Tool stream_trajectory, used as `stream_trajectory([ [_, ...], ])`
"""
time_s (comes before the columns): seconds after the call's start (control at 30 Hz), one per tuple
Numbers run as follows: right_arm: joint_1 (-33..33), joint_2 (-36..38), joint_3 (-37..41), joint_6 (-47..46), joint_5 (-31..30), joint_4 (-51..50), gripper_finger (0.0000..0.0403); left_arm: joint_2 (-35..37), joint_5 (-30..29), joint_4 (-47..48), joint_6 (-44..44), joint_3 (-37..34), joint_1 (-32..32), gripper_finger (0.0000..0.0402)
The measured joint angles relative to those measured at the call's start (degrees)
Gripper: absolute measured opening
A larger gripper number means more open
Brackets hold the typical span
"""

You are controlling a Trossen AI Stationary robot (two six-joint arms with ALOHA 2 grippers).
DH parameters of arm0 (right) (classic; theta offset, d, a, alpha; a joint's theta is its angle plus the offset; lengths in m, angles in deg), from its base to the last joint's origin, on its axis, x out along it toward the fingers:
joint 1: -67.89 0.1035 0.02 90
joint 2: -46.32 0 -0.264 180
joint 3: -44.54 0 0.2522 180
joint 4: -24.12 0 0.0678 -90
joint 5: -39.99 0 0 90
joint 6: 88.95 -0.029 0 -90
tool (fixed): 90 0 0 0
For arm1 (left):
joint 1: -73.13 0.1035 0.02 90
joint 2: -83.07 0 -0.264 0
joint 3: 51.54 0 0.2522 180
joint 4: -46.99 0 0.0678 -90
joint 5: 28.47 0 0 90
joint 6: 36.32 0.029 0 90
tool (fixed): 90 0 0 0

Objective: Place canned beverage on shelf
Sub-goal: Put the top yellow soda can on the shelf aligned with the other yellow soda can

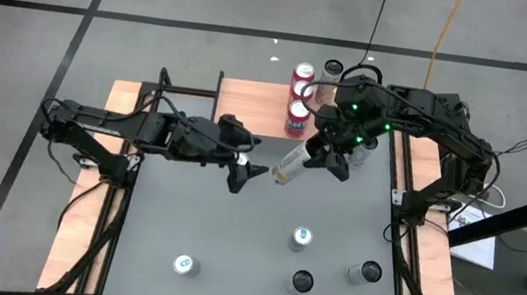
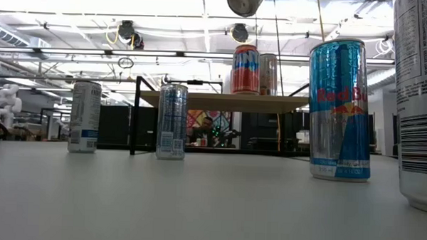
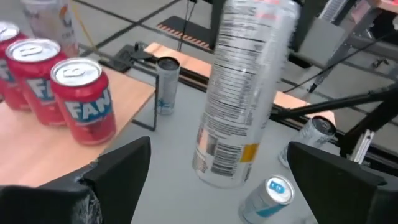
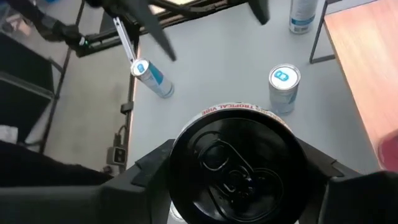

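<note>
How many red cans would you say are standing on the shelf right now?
3: the red cans stand side by side on the shelf, near its right end; a paler can behind may hide others.

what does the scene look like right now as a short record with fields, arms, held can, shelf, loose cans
right gripper: shut on a tall silver can with a black lid, held tilted in the air above the grey table
left gripper: open, empty, beside the held can
shelf: small light wooden top on black legs, at the table's far edge
on shelf: three red soda cans upright, plus a paler can behind them
loose cans: four slim cans standing on the table's near half
</note>
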State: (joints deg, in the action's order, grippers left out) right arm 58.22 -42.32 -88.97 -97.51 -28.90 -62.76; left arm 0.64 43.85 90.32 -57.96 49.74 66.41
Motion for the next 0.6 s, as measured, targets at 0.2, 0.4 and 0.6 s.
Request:
stream_trajectory([
  [0.2,0.0,0.0,0.0,-6.12,0.14,4.15,0.0203,-0.55,6.87,-0.16,2.9,0.0,1.49,0.038],
  [0.4,0.0,0.0,0.0,-12.0,0.21,8.69,0.0203,-1.58,3.28,-0.09,2.92,-0.02,1.92,0.038],
  [0.6,0.0,0.0,0.0,-17.54,0.2,11.93,0.0203,-2.08,3.04,1.66,2.58,-0.02,1.87,0.038],
])
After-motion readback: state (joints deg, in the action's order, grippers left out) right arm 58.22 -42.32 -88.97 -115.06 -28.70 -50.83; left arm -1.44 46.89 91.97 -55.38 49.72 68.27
